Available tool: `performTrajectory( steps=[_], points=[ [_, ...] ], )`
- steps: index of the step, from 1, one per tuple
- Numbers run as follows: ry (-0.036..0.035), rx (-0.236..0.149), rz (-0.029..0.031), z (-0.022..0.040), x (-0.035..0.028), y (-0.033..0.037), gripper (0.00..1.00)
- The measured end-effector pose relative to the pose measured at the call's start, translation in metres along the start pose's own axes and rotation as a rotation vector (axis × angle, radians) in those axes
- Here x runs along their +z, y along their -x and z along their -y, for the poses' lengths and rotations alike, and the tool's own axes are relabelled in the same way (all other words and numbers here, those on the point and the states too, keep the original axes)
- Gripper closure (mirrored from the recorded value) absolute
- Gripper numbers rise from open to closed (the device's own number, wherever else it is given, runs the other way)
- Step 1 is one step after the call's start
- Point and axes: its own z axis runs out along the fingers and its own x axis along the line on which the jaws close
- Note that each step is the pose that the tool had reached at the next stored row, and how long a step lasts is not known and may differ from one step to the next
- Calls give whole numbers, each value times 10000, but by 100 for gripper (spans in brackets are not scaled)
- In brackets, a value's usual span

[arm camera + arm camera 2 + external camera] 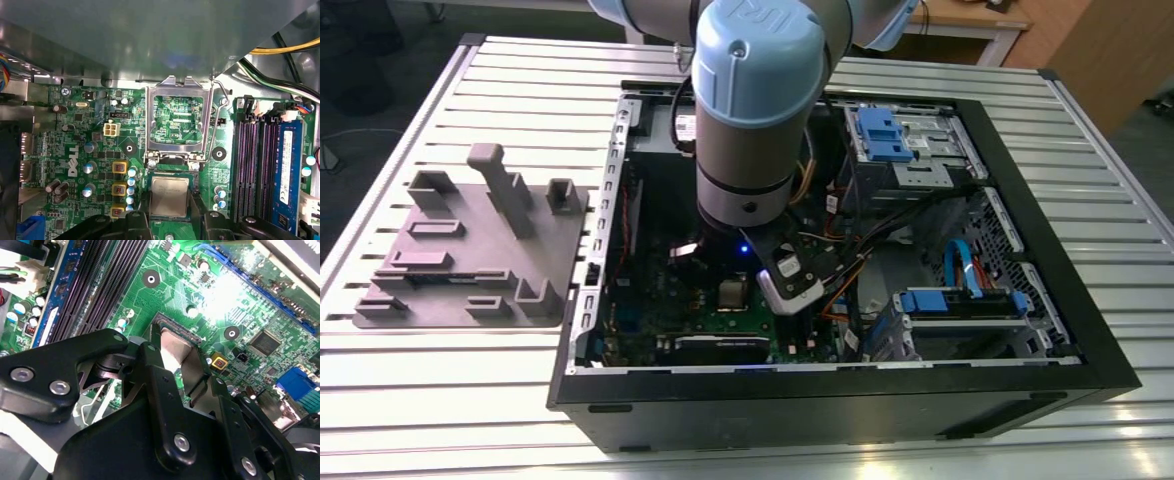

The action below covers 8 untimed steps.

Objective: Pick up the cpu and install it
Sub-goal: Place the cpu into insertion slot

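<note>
Cpu [170, 196] lies flat between the jaws of the gripper [170, 204], which are closed against two opposite edges of it. The socket [167, 321] is directly beneath them. Just beyond the fingertips, the load plate [175, 88] is hinged open. Pick-up appears done. Full seating cannot be told, and the plate is not yet closed.

The cpu [169, 196] sits on the motherboard [80, 125] inside the computer case [854, 402].

The cpu [170, 196] (silvery-grey square) lies level at the motherboard's socket.
</note>
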Motion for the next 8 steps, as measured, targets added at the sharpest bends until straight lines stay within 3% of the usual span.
performTrajectory(
  steps=[8],
  points=[
    [7,0,-4,1,-21,2,56]
  ],
)
